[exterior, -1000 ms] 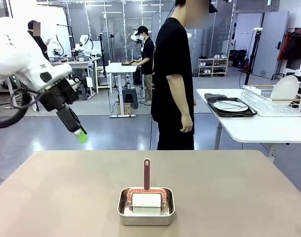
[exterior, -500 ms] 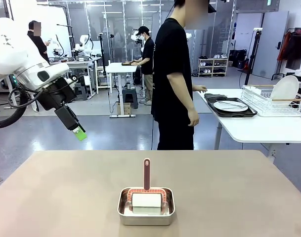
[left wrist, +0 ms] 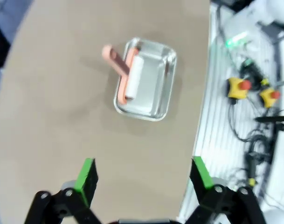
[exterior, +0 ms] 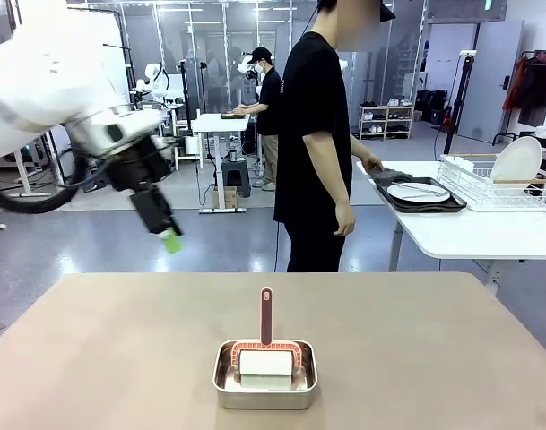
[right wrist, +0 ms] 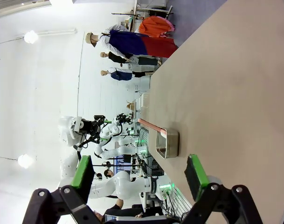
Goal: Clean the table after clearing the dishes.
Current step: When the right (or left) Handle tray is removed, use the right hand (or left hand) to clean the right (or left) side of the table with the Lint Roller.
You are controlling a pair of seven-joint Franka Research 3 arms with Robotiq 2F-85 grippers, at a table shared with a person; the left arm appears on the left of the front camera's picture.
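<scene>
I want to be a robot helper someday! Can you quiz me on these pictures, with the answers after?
1. True or false: the left gripper holds the pink-handled roller.
2. Where does the roller lie? A) in the steel pan B) in a cup C) on the floor
3. Fill in: the person's hand is at the dark ____ bearing a white plate on the white side table.
Key: 1 false, its jaws stand open above the tan table; 2 A; 3 tray.

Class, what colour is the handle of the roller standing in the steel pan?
The handle is salmon pink, clearest in the left wrist view.
</scene>
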